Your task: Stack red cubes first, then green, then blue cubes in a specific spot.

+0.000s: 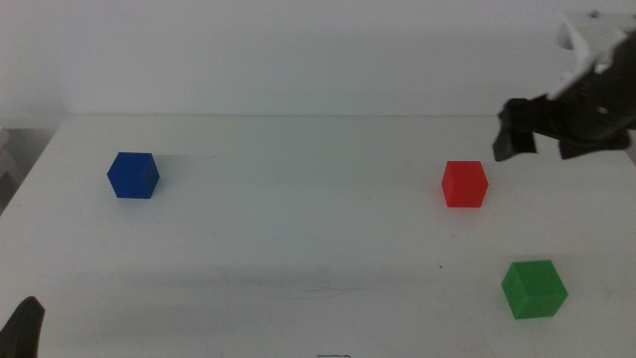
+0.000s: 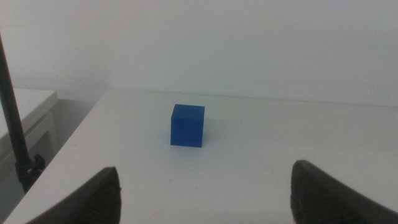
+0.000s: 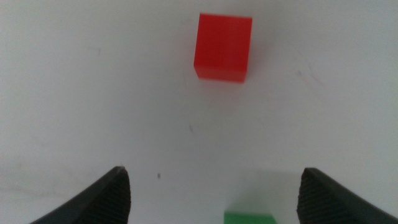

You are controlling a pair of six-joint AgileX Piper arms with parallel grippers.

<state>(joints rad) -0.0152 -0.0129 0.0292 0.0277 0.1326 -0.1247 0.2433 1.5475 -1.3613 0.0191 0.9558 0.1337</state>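
The red cube (image 1: 465,184) sits on the white table right of centre; it also shows in the right wrist view (image 3: 223,47). The green cube (image 1: 534,288) lies nearer the front right, its top edge just visible in the right wrist view (image 3: 250,218). The blue cube (image 1: 133,175) sits at the far left and shows in the left wrist view (image 2: 188,125). My right gripper (image 1: 545,142) hovers open and empty above the table, up and right of the red cube; its jaws stand wide apart (image 3: 214,196). My left gripper (image 1: 22,333) waits at the front left corner, open (image 2: 205,199).
The white table (image 1: 298,239) ends at a far edge against a pale wall. A dark stand pole (image 2: 13,124) and a low white surface stand off the table's left side.
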